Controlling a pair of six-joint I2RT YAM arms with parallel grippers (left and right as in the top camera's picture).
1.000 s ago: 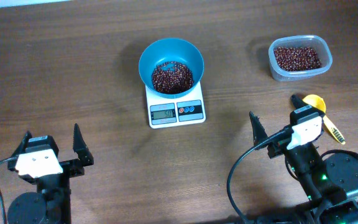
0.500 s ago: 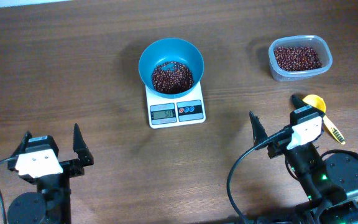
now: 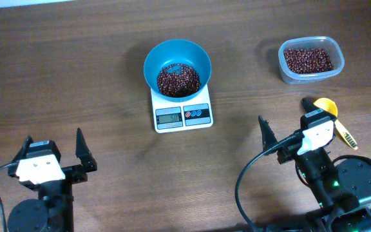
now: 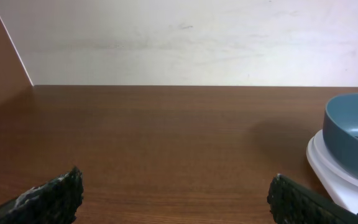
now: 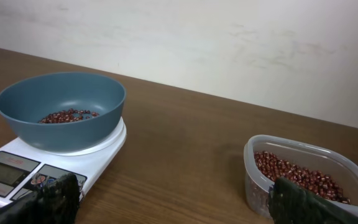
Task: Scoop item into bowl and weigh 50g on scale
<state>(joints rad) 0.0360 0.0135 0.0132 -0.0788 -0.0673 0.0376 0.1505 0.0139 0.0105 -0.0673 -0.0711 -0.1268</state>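
The teal bowl [image 3: 177,58] stands on the white scale [image 3: 183,115] at the table's middle back, with a heap of red-brown beans [image 3: 178,81] in it. The scale's display shows digits that look like 50. In the right wrist view the bowl [image 5: 61,109] and scale [image 5: 17,171] sit to the left, ahead of my open right gripper [image 5: 173,200]. My left gripper [image 3: 55,149] rests open at the front left, far from the bowl [image 4: 353,124], holding nothing. My right gripper [image 3: 287,121] stands at the front right, also holding nothing.
A clear plastic tub [image 3: 310,60] with more beans stands at the back right, close ahead of the right gripper in the wrist view. A yellow scoop [image 3: 328,107] lies on the table just right of the right arm. A pale wall rises behind the table's far edge.
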